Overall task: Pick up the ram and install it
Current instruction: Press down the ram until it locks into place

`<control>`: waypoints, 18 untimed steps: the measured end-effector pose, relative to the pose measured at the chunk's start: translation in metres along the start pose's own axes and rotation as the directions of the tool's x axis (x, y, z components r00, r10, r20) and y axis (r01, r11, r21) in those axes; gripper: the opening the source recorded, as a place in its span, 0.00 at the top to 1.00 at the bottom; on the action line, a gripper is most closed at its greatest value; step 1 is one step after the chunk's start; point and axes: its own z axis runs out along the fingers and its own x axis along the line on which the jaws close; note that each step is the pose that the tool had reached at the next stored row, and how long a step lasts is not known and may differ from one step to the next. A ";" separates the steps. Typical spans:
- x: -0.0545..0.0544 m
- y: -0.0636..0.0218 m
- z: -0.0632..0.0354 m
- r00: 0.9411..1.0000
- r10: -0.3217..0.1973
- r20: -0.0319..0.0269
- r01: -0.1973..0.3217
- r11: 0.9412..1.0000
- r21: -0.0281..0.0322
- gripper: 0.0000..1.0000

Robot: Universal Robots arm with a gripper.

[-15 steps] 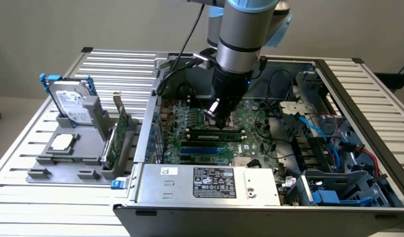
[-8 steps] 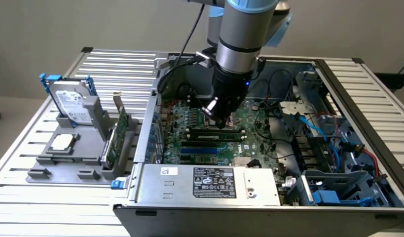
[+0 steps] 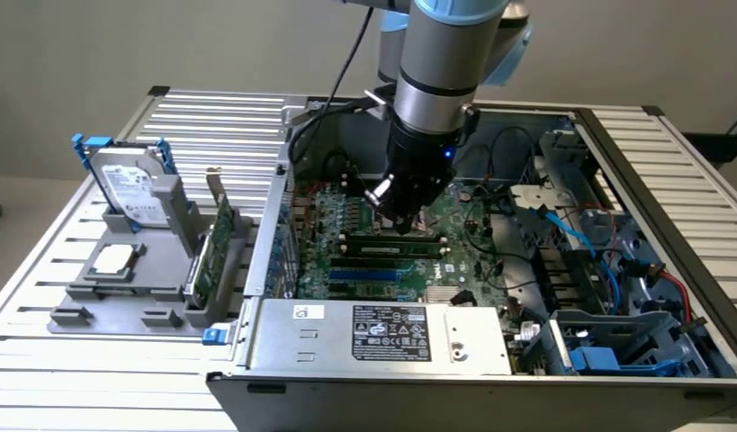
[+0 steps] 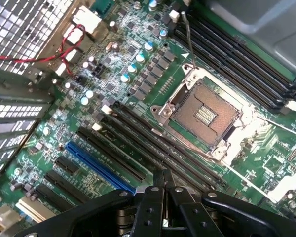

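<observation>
The ram point(image 3: 392, 241), a narrow green stick with dark chips, stands on edge in one of the long black slots of the motherboard point(image 3: 464, 256) inside the open computer case. My gripper point(image 3: 399, 223) hangs straight above it, its tip just over the stick's top edge; I cannot tell whether they touch. In the wrist view the gripper point(image 4: 164, 178) has its two black fingers pressed together with nothing between them, low over the row of memory slots point(image 4: 153, 150) beside the bare CPU socket point(image 4: 202, 113).
The case walls point(image 3: 272, 225) and the power supply point(image 3: 386, 331) hem in the motherboard. Blue and red cables point(image 3: 608, 261) lie at the exterior view's right. Outside the case, a grey holder point(image 3: 128, 297) carries a hard drive point(image 3: 134, 189) and a wider green card point(image 3: 214, 247).
</observation>
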 end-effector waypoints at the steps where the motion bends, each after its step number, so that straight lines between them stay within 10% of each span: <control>1: 0.000 0.0000 0.0000 1.000 0.016 0.001 -0.016 1.000 -0.001 0.89; 9: 0.000 0.0000 -0.0002 0.992 0.124 0.004 -0.124 0.992 -0.005 0.89; 18: 0.000 0.0000 -0.0004 0.968 0.251 0.008 -0.251 0.968 -0.011 0.89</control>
